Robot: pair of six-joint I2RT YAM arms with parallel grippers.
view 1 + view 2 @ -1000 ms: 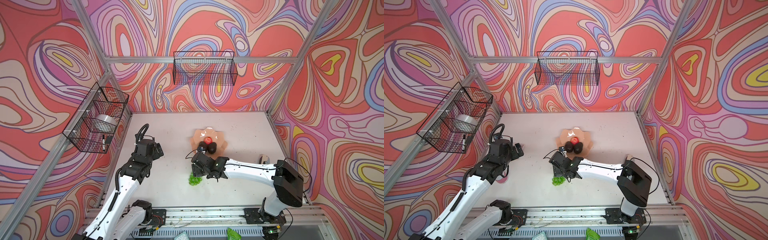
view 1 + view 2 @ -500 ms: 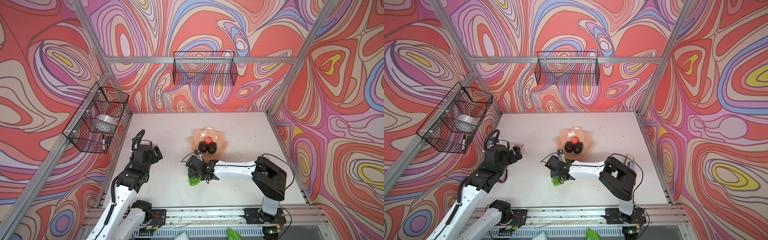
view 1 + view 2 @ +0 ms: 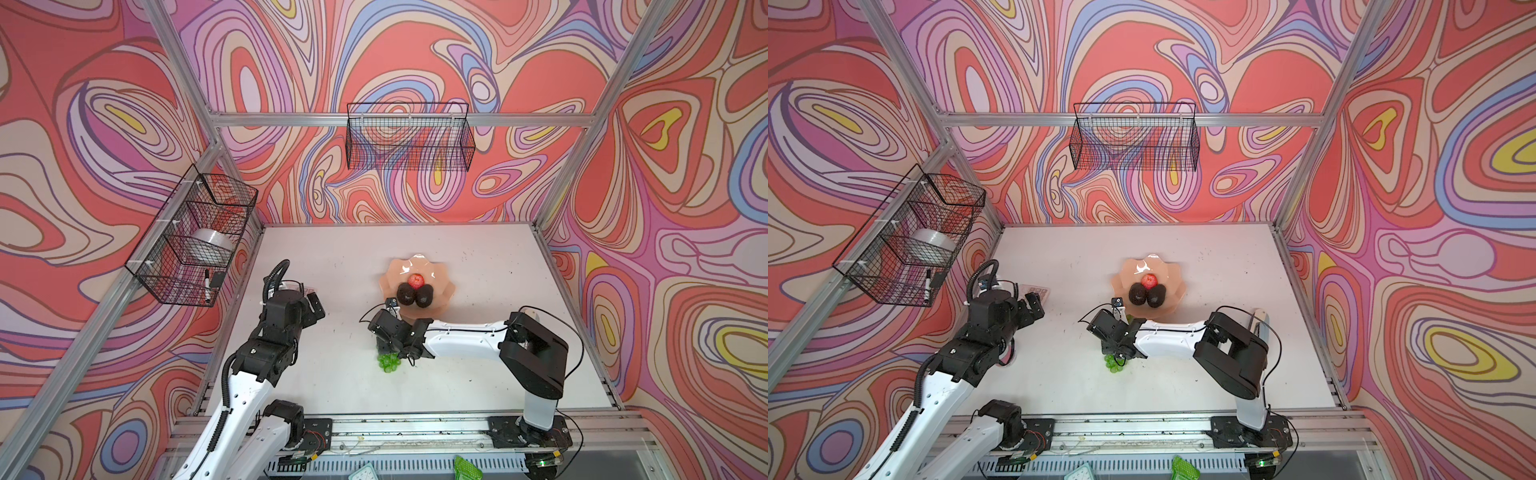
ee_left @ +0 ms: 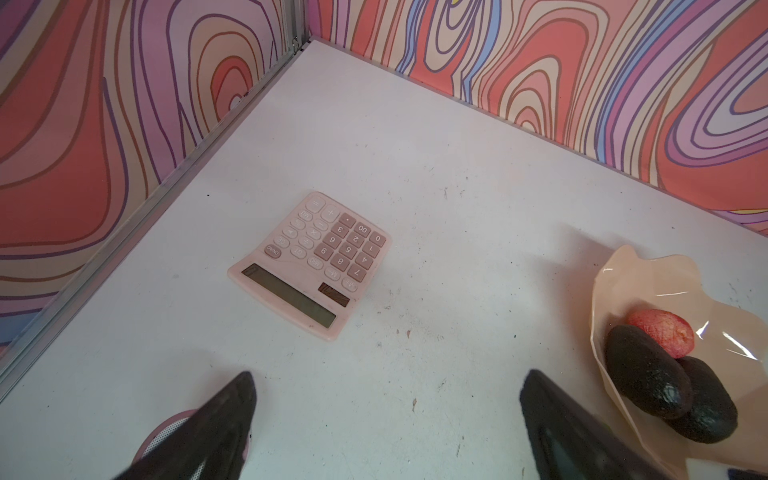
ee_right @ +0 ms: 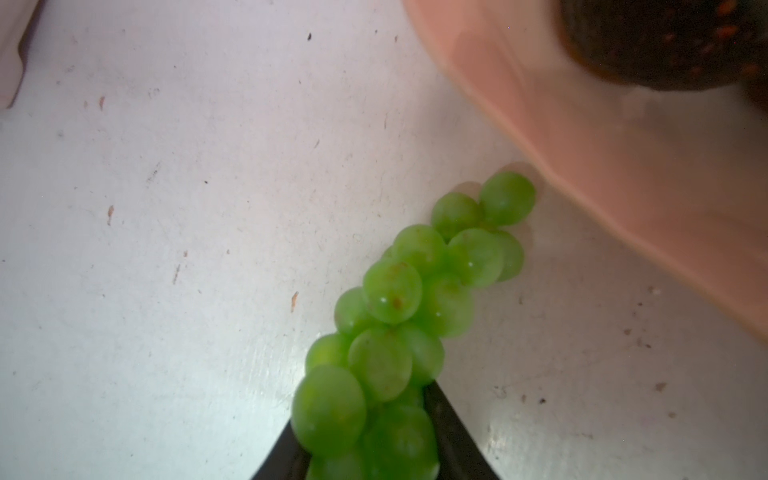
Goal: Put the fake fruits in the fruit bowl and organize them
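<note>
Two avocados [image 3: 406, 294] and the apple [image 3: 416, 281] sit in the bowl [image 3: 399, 266], apple at 12 o'clock. The grapes [image 5: 395, 316] lie on the table [image 3: 332, 386] at 6 o'clock of the bowl, long axis pointing from the right gripper [image 5: 361, 419], clamped on their near end, toward the bowl rim. In both top views this gripper hides most of the bunch. The left gripper [image 4: 387, 376], jaws wide apart, holds nothing.

Glossy peach bowl [image 3: 409, 266]; translucent smooth grapes [image 5: 390, 291]; rough matt avocados [image 4: 646, 376]; scuffed matt table [image 4: 457, 166].
</note>
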